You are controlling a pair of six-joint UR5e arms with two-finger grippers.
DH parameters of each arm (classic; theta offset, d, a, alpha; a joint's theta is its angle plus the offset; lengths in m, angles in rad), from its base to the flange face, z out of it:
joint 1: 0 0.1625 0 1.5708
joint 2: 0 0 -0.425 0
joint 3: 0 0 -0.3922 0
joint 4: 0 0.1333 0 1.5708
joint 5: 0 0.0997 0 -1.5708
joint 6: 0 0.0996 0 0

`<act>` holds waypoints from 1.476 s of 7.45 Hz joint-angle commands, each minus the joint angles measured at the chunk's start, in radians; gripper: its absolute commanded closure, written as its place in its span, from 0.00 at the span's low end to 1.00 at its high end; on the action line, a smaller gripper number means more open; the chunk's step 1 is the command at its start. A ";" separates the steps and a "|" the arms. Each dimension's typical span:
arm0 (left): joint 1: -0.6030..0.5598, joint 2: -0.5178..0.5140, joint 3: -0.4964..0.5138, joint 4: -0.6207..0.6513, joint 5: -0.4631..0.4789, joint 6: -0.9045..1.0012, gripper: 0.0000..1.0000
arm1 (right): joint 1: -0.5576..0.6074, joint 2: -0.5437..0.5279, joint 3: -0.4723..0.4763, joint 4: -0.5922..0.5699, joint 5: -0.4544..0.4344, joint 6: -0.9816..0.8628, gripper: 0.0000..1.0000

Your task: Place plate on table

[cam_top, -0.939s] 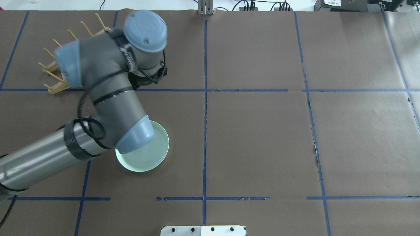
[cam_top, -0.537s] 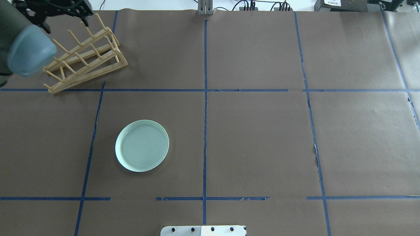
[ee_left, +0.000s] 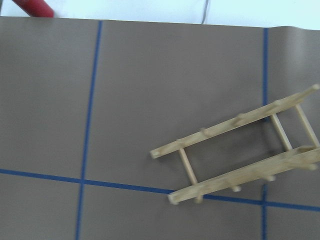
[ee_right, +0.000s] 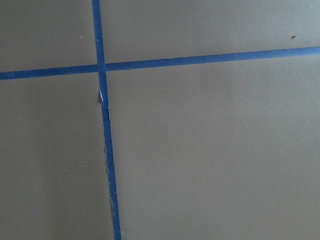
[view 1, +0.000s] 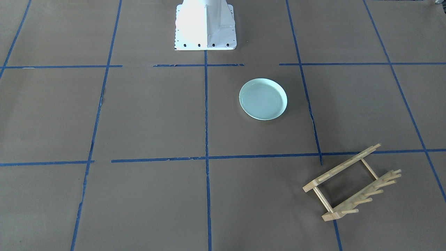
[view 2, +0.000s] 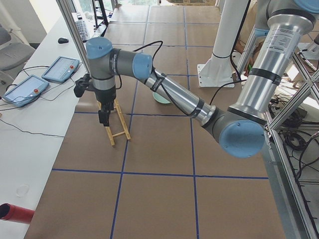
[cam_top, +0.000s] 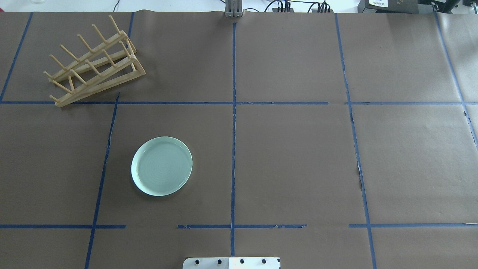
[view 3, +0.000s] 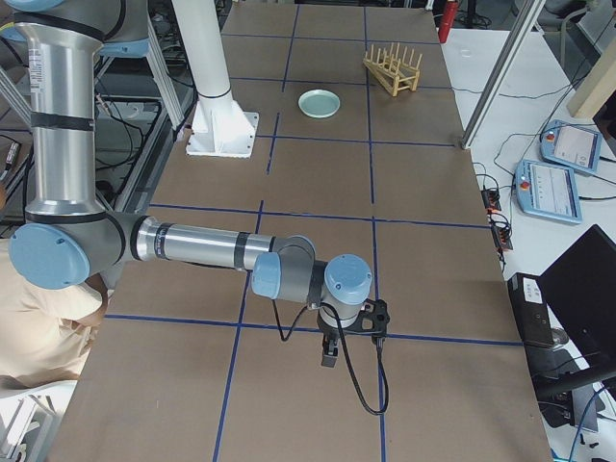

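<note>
Both of my tools hang clear of the plate (cam_top: 161, 166). It lies flat on the table (cam_top: 298, 157), rim up, well apart from the rack (cam_top: 93, 63), on the side of the rack that faces my base (view 1: 205, 24). Nothing touches it or rests in it.

My left gripper (view 2: 103, 118) hangs high above the table, well away from the rack, pointing down. Its wrist camera looks down on the rack and bare paper, and no finger shows there. I cannot tell whether its fingers are apart or together.

My right gripper (view 3: 329, 356) hangs low over the table, farther from the rack than the plate is, toward the opposite end. Only the side view shows it, and it is small there, so I cannot tell its state either.

From the left gripper, the plate lies away from the rack, back toward my base. The left arm is much the nearer of the two. Being round, the plate has no long axis to line up with.

I judge the placing done. What remains is drawing the left arm home, and its path should pass above the plate rather than sweep across it or clip the pegs.
</note>
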 commanded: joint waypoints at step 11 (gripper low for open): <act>-0.072 0.322 0.065 -0.291 -0.034 0.117 0.00 | 0.000 0.000 -0.001 0.000 0.000 0.000 0.00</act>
